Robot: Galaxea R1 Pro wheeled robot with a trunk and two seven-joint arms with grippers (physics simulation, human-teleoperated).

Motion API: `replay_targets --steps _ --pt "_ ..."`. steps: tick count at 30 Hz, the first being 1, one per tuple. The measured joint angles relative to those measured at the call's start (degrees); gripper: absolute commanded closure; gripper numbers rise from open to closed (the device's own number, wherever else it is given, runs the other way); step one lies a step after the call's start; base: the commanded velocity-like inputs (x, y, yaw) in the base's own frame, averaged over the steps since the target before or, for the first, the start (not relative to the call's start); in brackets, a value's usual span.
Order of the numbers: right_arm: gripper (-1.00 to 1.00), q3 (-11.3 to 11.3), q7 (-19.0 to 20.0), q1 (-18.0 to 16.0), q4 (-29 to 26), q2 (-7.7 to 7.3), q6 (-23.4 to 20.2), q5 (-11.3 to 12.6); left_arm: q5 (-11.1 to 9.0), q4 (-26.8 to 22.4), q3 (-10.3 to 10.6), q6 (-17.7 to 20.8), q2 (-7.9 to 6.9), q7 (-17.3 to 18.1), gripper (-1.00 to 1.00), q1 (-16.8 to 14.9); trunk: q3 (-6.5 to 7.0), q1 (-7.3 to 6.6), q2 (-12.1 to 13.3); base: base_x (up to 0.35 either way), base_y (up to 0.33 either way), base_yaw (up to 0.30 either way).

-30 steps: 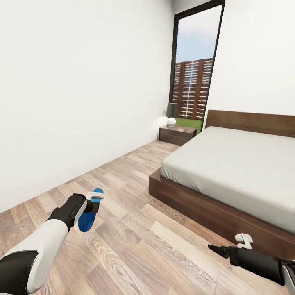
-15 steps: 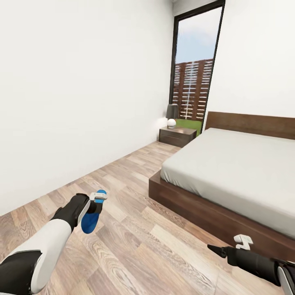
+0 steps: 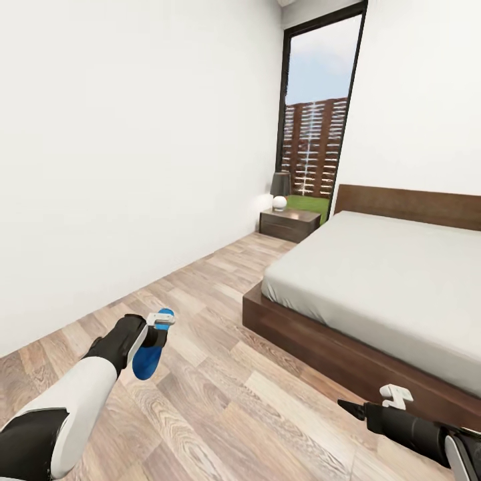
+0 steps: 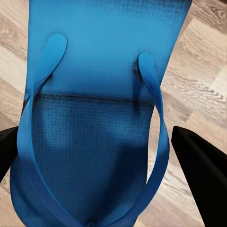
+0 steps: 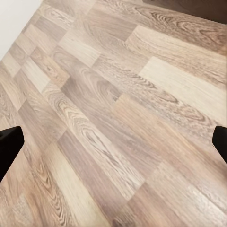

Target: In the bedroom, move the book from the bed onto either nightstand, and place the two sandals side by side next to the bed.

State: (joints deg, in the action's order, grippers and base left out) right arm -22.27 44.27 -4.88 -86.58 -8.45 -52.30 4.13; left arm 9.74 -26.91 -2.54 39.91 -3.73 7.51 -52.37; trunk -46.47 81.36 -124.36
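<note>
Sandal [image 3: 148, 353], bright blue, hangs above the wood-plank floor [image 3: 220, 401] at the near left, clamped in the left gripper [image 3: 159, 327], whose fingers close on it from both edges; in the left wrist view the sandal [image 4: 94, 118] lies strap-side to the camera with its thin straps meeting at the toe post, and a dark fingertip [image 4: 201, 170] presses at its side. The right gripper [image 3: 351, 407] reaches out low at the near right, just in front of the bed [image 3: 374, 287]; its fingers stand wide apart with nothing between them, and the right wrist view has bare floor planks [image 5: 113, 118] between the two dark tips. The bed, a low dark-brown frame with a smooth grey mattress, fills the right side of the room. Beyond its far left corner a nightstand [image 3: 288, 224] stands against the far wall, carrying a dark lamp [image 3: 280, 183] and a white globe [image 3: 279, 202], beside a tall black-framed window [image 3: 319, 107] showing a slatted fence.
</note>
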Motion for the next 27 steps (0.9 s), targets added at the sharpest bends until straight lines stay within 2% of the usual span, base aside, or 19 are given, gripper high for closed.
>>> replay_targets --steps 6,8,11,12,15,23,27 --pt "-1.00 -0.01 -0.70 0.00 0.04 0.48 -0.04 0.00 0.01 -0.48 0.05 0.09 0.01 -0.06 1.00 0.01 1.08 -1.32 2.41 0.000 0.000 0.000" --pt "-1.00 -0.04 -2.47 0.00 0.08 0.96 -0.09 0.16 0.00 -0.54 0.04 0.10 0.03 -0.10 1.00 0.02 1.44 -1.76 3.21 0.000 0.000 0.000" --pt "-1.00 0.03 -6.16 0.00 0.06 2.34 -0.23 0.28 0.00 -0.72 0.07 0.10 0.06 -0.13 1.00 0.01 1.97 -2.42 4.41 0.000 0.000 0.000" --pt "-1.00 0.06 -8.07 -0.01 0.05 3.52 -0.27 0.19 0.00 -0.84 0.07 0.10 0.07 -0.14 1.00 0.01 2.15 -2.64 4.81 0.000 0.000 0.000" --pt "-1.00 0.06 -11.30 -0.05 0.05 5.18 -0.27 0.31 0.03 -0.96 0.08 0.11 0.09 -0.21 1.00 0.00 2.69 -3.30 6.02 0.000 0.000 0.000" --pt "-1.00 0.38 -13.45 -0.08 0.02 6.31 0.02 0.28 0.03 -1.05 0.10 0.11 0.21 -0.24 1.00 0.01 4.13 -5.05 9.23 0.000 0.000 0.000" --pt "-1.00 2.90 -14.02 -0.08 0.03 6.41 0.10 0.07 0.08 -1.05 0.14 0.11 0.26 -0.25 1.00 0.06 4.85 -5.93 10.83 0.000 0.000 0.000"
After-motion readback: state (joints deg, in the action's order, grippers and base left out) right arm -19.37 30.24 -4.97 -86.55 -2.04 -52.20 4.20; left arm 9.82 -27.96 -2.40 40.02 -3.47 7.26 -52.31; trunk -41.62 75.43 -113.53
